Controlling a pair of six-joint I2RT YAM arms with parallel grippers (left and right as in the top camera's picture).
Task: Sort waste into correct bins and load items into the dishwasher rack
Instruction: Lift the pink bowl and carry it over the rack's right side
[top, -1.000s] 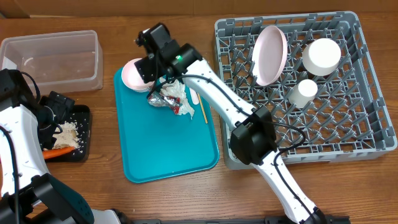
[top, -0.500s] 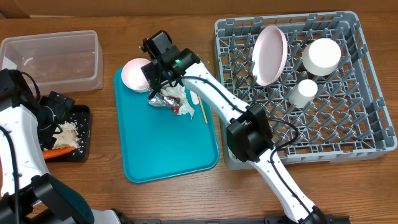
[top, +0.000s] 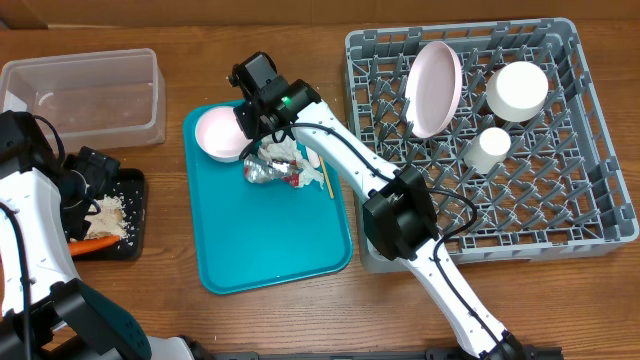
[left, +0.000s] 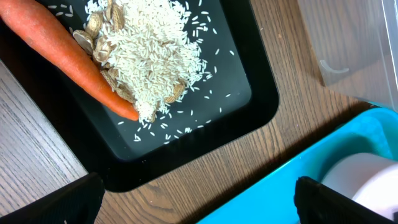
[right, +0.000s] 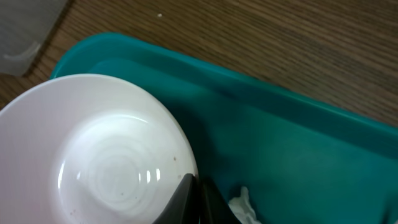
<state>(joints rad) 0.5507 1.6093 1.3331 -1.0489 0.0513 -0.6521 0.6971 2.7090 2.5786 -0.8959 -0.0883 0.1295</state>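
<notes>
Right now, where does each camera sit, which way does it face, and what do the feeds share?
Overhead: fixed above the table, looking down on dishwasher rack, teal tray, left arm, right arm.
Left wrist: on the left arm, facing down at the black tray of rice and carrot; left end effector fingertips at the bottom corners.
Right wrist: close over the small bowl; right end effector closed at its rim.
Shared: bowl and teal tray, all three.

Wooden counter (top: 300, 320) carries four items directly. Clear tub (top: 85, 100) at rear left. Black tray (top: 137, 215) in front of it, apart. Teal serving tray (top: 270, 240) at centre. Grey dishwasher rack (top: 520, 246) on the right, just beside the teal tray's edge.
</notes>
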